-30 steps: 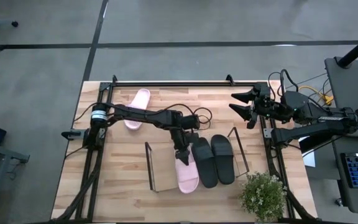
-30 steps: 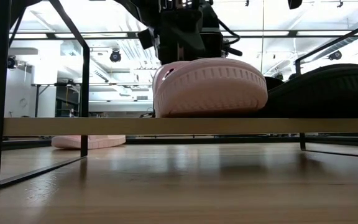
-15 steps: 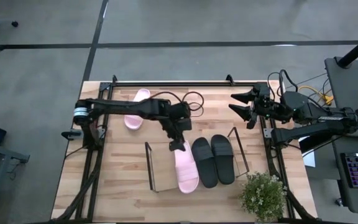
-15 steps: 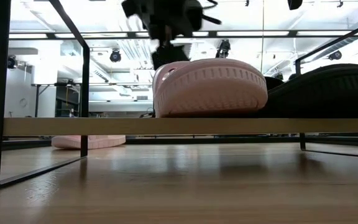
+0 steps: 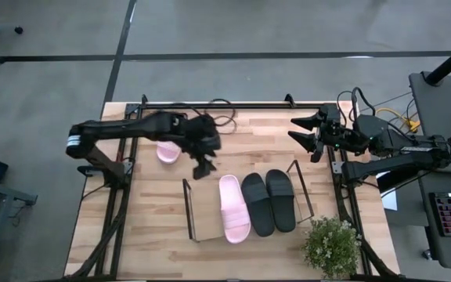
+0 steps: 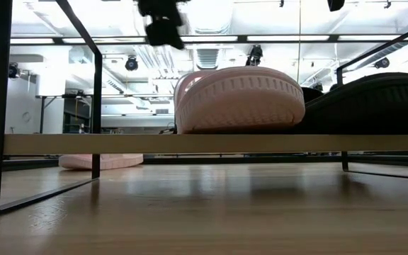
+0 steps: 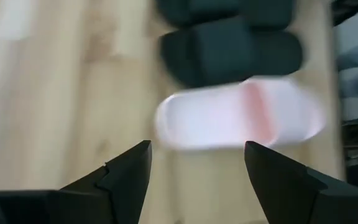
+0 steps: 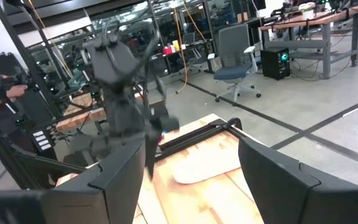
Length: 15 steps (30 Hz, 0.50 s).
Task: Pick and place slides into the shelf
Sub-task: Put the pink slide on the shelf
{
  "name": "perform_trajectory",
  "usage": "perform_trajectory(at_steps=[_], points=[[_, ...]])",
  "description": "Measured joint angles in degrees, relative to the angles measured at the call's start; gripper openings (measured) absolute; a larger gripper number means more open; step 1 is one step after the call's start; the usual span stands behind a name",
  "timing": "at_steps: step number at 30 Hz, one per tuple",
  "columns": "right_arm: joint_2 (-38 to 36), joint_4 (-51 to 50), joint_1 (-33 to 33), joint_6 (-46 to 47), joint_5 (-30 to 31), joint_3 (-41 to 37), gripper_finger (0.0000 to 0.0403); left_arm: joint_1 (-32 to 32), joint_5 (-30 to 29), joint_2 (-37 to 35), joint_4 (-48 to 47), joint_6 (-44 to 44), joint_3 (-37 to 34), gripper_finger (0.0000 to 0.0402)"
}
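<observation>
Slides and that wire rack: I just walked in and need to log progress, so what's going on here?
A two-armed robot is loading slide sandals into the low black wire shelf. Three are in it: one pale pink slide and two matte black slides. The second pale pink slide lies on the wooden table near the far edge. The left hand hangs open and empty between that slide and the shelf. The right hand waits open at the table's right edge.

Both arms are matte black, built of slim jointed links — the left arm [image 5: 124, 129] carries a white-ringed joint, with dark cables looped alongside.
</observation>
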Motion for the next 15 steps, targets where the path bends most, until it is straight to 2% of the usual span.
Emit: perform_trajectory(at_steps=[3, 8, 12, 15], points=[[0.0, 0.0, 0.0, 0.2, 0.0, 0.0, 0.0249, 1.6, -4.4, -3.2, -8.2, 2.8, 0.0, 0.0242], [0.0, -0.5, 0.0, 3.0, 0.0, 0.0, 0.0249, 6.4, -7.8, -5.5, -19.5, 4.4, -0.2, 0.0242], [0.2, -1.3, 0.0, 3.0, 0.0, 0.0, 0.0249, 10.5, -10.4, -6.3, -20.9, 4.9, -1.8, 0.0242], [0.4, -1.3, 0.0, 3.0, 0.0, 0.0, 0.0249, 13.2, -15.0, -6.0, -21.3, 7.2, -2.3, 0.0242]])
